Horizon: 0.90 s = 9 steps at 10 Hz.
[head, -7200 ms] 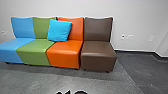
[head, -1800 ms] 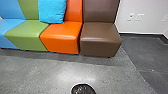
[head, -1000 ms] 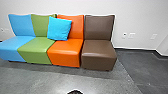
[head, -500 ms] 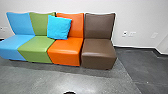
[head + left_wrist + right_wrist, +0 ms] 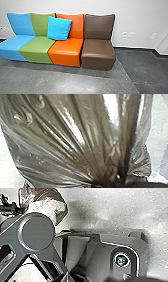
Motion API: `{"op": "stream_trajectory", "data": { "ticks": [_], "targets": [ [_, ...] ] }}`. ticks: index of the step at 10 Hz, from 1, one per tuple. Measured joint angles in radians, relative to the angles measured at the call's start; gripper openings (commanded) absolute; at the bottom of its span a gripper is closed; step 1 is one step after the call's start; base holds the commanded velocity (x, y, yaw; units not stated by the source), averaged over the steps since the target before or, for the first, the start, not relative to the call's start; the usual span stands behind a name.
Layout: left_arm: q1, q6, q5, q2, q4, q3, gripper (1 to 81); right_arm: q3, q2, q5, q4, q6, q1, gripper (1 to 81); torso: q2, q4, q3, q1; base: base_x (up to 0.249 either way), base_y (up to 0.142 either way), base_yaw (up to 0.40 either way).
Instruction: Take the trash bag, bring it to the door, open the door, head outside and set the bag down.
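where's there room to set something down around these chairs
Likely room: the grey floor in front of the orange chair, the brown seat and the darker floor beside it. Crowded: the cushion, against the green backrest and orange backrest.

Trash bag (image 5: 82, 139): thin, glossy plastic film, slightly see-through, crinkled; bright streaks along pleats drawn tight at left claw (image 5: 107, 184). Well apart from claw: blue chair (image 5: 16, 46), green chair (image 5: 37, 47), orange chair (image 5: 65, 53) and brown chair (image 5: 98, 50) in smooth, leather-like upholstery, soft sheen on seats. Pillow (image 5: 59, 28) there: cloth, matt, lightly creased. Wall (image 5: 140, 15) behind: matt, smooth. Floor (image 5: 92, 83) on claw's side of chairs: hard, concrete-like, mottled, dull shine.
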<state>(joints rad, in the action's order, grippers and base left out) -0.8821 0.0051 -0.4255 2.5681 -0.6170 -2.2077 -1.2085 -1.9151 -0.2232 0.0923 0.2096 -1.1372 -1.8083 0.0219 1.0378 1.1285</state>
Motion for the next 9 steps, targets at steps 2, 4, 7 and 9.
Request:
{"op": "stream_trajectory", "data": {
  "ticks": [2, 4, 7, 9],
  "targets": [
    [-0.008, 0.04, -0.001, -0.062, 0.0, 0.063, 1.0, -0.028, -0.024, 0.013, 0.0, -0.001, -0.039, 81.1, 0.067, 0.0, -0.07, -0.044, 0.0, 0.0, 0.0],
    [-0.03, 0.074, -0.012, -0.115, 0.001, 0.098, 1.0, -0.072, -0.045, 0.033, 0.0, -0.003, -0.073, 81.1, 0.135, 0.0, -0.14, -0.089, 0.0, 0.0, 0.0],
    [-0.103, 0.149, -0.016, -0.131, 0.001, 0.113, 1.0, -0.138, -0.106, 0.06, -0.001, -0.005, -0.124, 81.1, 0.238, 0.0, -0.247, -0.157, 0.0, 0.0, 0.0],
    [-0.154, 0.184, -0.019, -0.119, 0.001, 0.113, 1.0, -0.195, -0.159, 0.07, 0.0, -0.007, -0.157, 81.1, 0.306, 0.0, -0.319, -0.202, 0.0, 0.0, 0.0]
  ]
}}
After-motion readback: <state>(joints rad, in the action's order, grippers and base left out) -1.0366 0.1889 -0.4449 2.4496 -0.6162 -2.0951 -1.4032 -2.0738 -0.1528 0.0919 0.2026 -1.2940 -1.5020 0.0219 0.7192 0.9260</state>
